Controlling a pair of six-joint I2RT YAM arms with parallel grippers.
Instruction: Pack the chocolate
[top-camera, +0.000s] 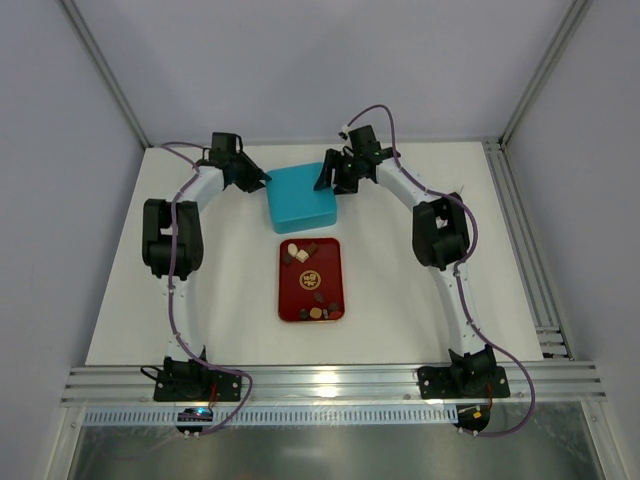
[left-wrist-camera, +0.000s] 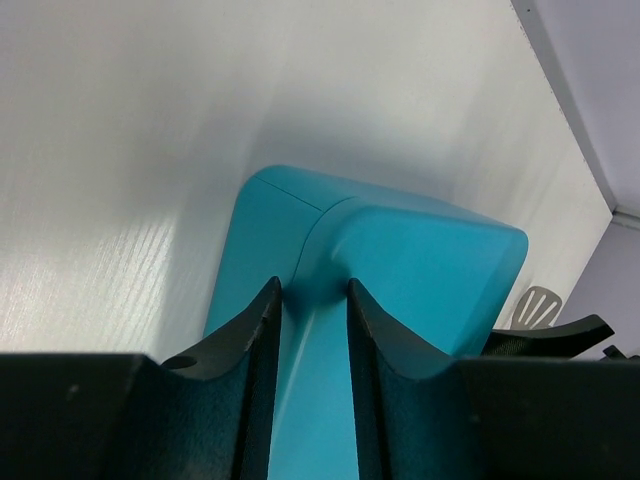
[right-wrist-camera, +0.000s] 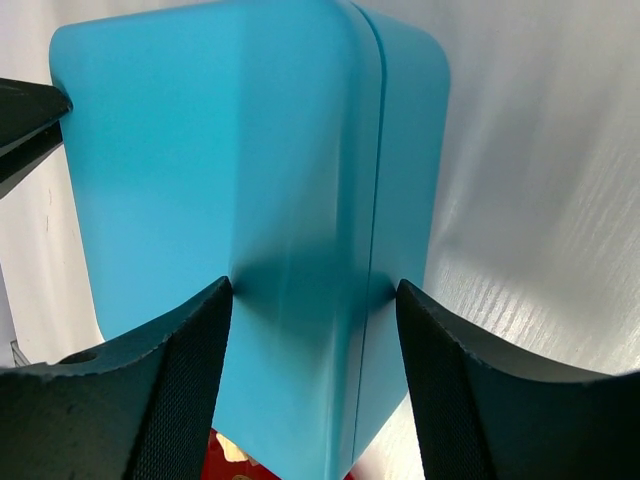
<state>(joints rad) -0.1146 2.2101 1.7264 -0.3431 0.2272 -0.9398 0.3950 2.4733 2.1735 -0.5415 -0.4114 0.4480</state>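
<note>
**Mia:** Where is the blue box (top-camera: 300, 197)?

**Sam:** In the top view it sits on the table (top-camera: 400, 300), past the middle, toward 12 o'clock. It is shut. The red tray (top-camera: 311, 297) lies just on its 6 o'clock side. The chocolates (top-camera: 298, 252) are on the tray, some at the far end and some at the near end.

**Mia:** Where are the two pincers?

**Sam:** One at each far corner of the box. The left gripper (left-wrist-camera: 312, 330) is at the box's 10 o'clock corner. The right gripper (right-wrist-camera: 312, 300) is at the 2 o'clock corner. So the box lies between them.

**Mia:** Are they holding it?

**Sam:** The left one is open just a little, and the thin corner edge of the box sits between its fingers. The fingers look like they touch it. The right one is open much wider, around the rounded corner where the lid meets the base. Its fingers (right-wrist-camera: 190, 380) are right at the box's sides. I cannot tell if either one squeezes hard.

**Mia:** Which way does the seam run?

**Sam:** In the right wrist view it runs from 12 to 6, straight down between the fingers.

**Mia:** Which arm is nearer the chocolates?

**Sam:** Both are about the same. The tray is near them both, toward 6 o'clock.
</note>
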